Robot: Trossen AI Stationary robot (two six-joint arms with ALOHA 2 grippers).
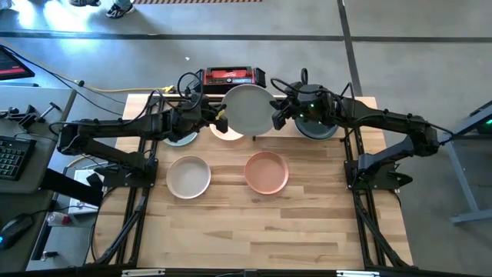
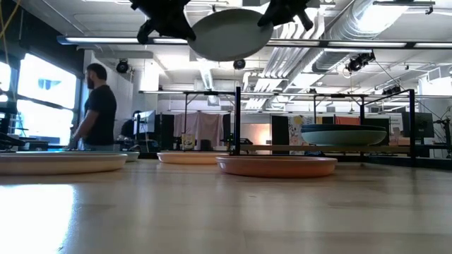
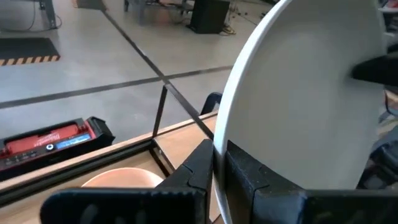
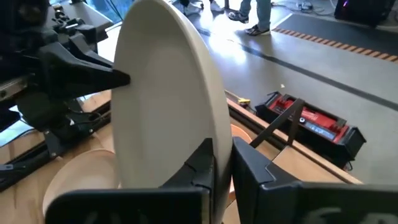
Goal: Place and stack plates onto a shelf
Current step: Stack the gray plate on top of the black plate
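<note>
A pale grey-green plate [image 1: 247, 110] hangs between my two grippers, high above the shelf [image 2: 282, 148] at the table's far edge. My left gripper [image 3: 219, 155] is shut on its left rim and my right gripper [image 4: 222, 152] on its right rim. A beige plate [image 1: 188, 176] and a terracotta plate [image 1: 267, 171] lie flat on the table. Left of the shelf, a cream plate [image 1: 227, 132] and a plate partly hidden under the left arm [image 1: 181, 139] lie on the table; on the shelf rests a dark plate [image 2: 344, 134]. My left gripper pinches the plate's rim [image 3: 225, 127] on the plate's left side between its two fingers, one on each face. The fingers come level from the table's left. The plate is lifted clear and about level. My right gripper pinches the opposite rim [image 4: 219, 124] on the plate's right side between its two fingers, one on each face. The fingers come level from the table's right. The plate hangs clear between both grippers.
A red-and-black box [image 1: 233, 76] lies on the floor beyond the far edge. The shelf's black left upright [image 2: 237, 120] stands below the held plate. A person [image 2: 99, 106] stands in the room behind. The table's near half [image 1: 254, 231] is bare wood.
</note>
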